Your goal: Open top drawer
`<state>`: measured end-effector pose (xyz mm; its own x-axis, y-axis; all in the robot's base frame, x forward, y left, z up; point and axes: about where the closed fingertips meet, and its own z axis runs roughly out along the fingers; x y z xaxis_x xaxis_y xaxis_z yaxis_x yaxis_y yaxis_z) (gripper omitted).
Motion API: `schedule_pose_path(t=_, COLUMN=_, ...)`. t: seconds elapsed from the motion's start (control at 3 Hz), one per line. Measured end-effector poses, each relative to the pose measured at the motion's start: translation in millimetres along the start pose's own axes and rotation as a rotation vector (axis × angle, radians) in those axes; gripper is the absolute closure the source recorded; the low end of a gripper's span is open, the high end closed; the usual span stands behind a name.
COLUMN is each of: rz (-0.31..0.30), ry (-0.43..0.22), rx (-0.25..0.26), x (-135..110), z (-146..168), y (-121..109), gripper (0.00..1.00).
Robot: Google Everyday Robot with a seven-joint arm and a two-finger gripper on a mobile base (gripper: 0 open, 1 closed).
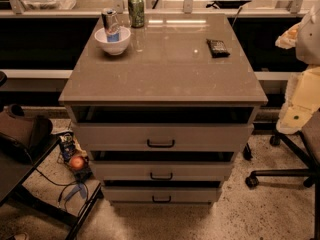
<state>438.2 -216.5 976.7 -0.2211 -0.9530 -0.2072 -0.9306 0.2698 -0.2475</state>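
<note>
- You have sight of the pincer in the camera view; it lies at the right edge of the frame, and it is open.
- The desk [165,69] fills the middle of your view, seen from the front and above, with a smooth grey-beige top that reflects the lights.
- The top drawer [200,136] sits directly under that top. It is the widest and tallest of the three fronts.
- Its thin black bar handle [161,144] is at the centre of the front, low on the panel.
- A dark band runs between the edge of the desk top and the upper edge of the top drawer. You cannot see any of the drawer's interior from here.
- Below it you see the middle drawer [200,171] and the bottom drawer [195,194], each narrower than the one above and each with a smaller black handle.
- On the desk's far left corner stands a white bowl [114,43] with a silver-blue can [110,23] upright in it.
- A green can [136,10] stands just behind the bowl, near the back edge.
- A small dark packet [218,47] lies flat on the right side of the top, well apart from the bowl.
- On the floor left of the drawers, a round red fruit [77,162] rests among loose cables.
- A chair base [280,173] on castors stands to the right of the desk.
</note>
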Motion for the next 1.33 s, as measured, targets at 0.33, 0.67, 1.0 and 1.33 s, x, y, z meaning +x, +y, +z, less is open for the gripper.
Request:
schedule_pose_path(t=0.33, rz=0.000, ry=0.000, rx=0.000, x=0, z=0, y=0, gripper=0.00)
schedule_pose_path(t=0.67, rz=-0.038, ry=-0.008, rx=0.001, x=-19, z=25, y=0, gripper=0.00)
schedule_pose_path(t=1.0, rz=-0.074, ry=-0.001, rx=0.016, x=-33, z=55, y=5, gripper=0.00)
schedule_pose_path(t=1.33, rz=-0.111, ry=0.009, rx=0.022, x=-41, z=97, y=14, gripper=0.00)
